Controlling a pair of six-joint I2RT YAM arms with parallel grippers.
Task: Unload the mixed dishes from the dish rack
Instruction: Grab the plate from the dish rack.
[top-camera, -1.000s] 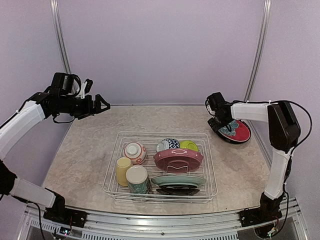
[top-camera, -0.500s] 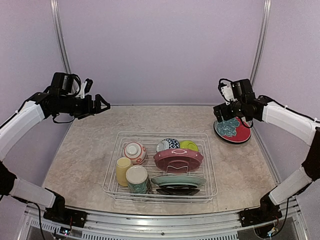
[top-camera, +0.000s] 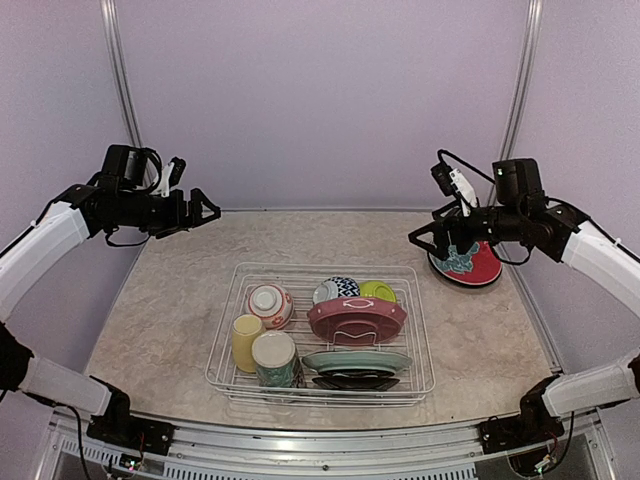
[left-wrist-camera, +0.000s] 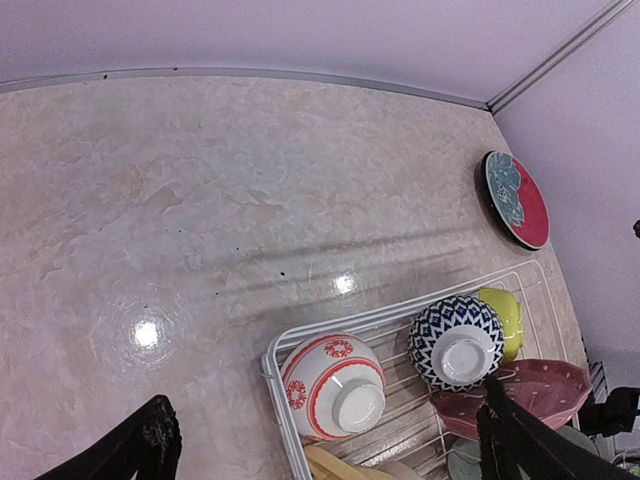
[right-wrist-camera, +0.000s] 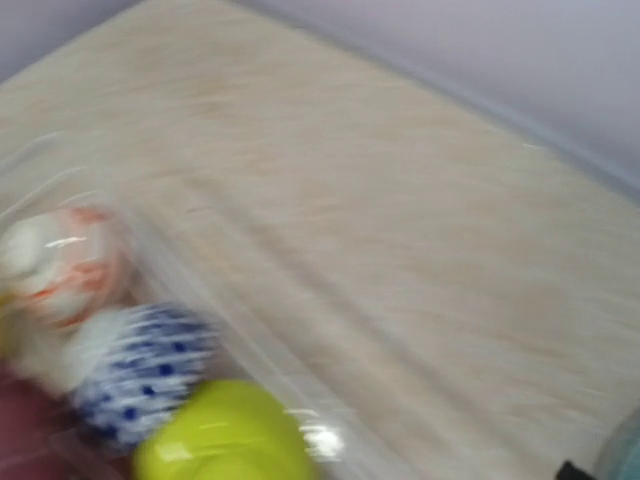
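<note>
The wire dish rack (top-camera: 322, 267) sits mid-table. It holds a red-patterned bowl (top-camera: 270, 304), a yellow mug (top-camera: 246, 340), a floral cup (top-camera: 275, 358), a blue-and-white bowl (top-camera: 337, 290), a lime bowl (top-camera: 377, 291), and maroon (top-camera: 357, 318), teal (top-camera: 357, 360) and black (top-camera: 352, 381) plates. My left gripper (top-camera: 200, 210) hovers open and empty, high over the back left; its view looks down on the red-patterned bowl (left-wrist-camera: 333, 385). My right gripper (top-camera: 428, 240) hangs open and empty just left of a red-and-teal plate (top-camera: 470, 262) lying on the table. The right wrist view is blurred, showing the lime bowl (right-wrist-camera: 225, 430).
The red-and-teal plate (left-wrist-camera: 517, 198) lies close to the right wall at the table's back right. Lilac walls close the table in at the back and on both sides. Bare marbled tabletop (top-camera: 180, 300) lies left of the rack.
My right gripper has opened off the red-and-teal plate, risen and swung left toward the rack. The plate stays on the table. The left arm has not moved.
</note>
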